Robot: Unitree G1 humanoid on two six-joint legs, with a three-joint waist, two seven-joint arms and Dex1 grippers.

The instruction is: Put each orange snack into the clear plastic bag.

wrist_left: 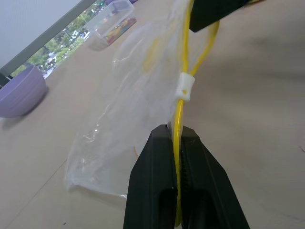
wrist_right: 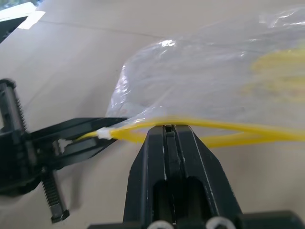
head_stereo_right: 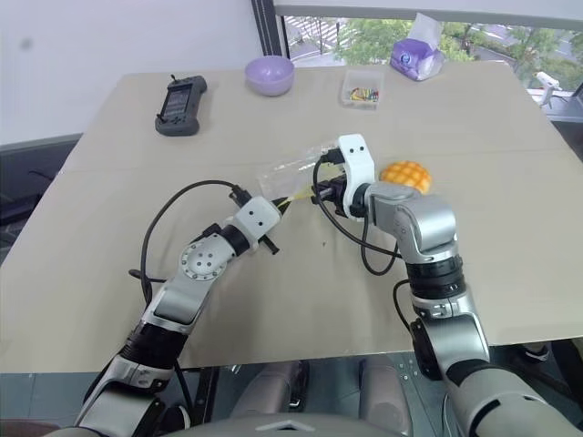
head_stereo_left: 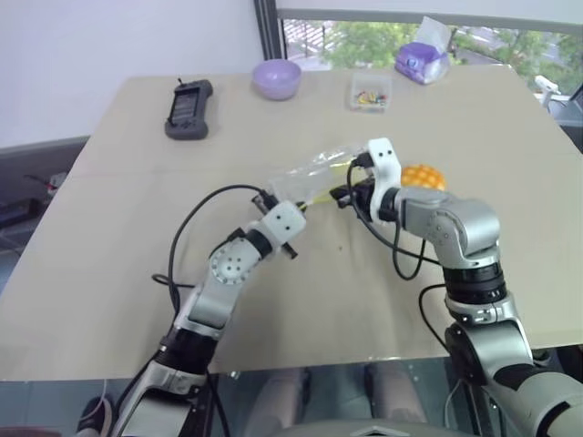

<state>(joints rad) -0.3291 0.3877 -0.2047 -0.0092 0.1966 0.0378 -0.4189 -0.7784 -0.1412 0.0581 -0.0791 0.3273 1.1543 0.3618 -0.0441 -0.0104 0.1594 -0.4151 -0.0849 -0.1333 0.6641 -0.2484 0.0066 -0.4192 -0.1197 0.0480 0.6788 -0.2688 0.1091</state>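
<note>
1. Fingers of the left gripper [wrist_left: 175, 143] are clenched on the yellow seal strip [wrist_left: 179, 71] of the clear plastic bag [wrist_left: 126, 109], pinching it just below the small white slider; in the head views this gripper [head_stereo_left: 270, 198] sits at the nearer, left end of the bag.

2. Fingers of the right gripper [wrist_right: 167, 131] are shut on nothing, their tips poked between the strip's two lips, further along. The two yellow lips stand slightly apart between the grippers, so the mouth looks partly opened, not yet wide.

3. The bag [head_stereo_left: 314, 173] lies crinkled across the middle of the surface [head_stereo_left: 118, 273], its body stretching away from both grippers. Nothing orange shows inside it.

4. The orange snack [head_stereo_right: 406, 175], a domed bun with a grid pattern, rests on the surface just beyond the right forearm, beside the bag and outside it.

5. My reading of progress: the opening step is in hand and the loading step has not begun. What remains is widening the mouth, drawing out the right gripper to fetch the bun, sliding it in, and perhaps sealing. With only the left gripper holding the strip, the right can simply draw out, and the thin film may sag shut when it does.

6. Farthest off, a black handheld device [head_stereo_left: 189, 108], a purple bowl [head_stereo_left: 276, 78] and a small clear box [head_stereo_left: 370, 92] of colourful bits stand near the far edge, well apart from the work.
</note>
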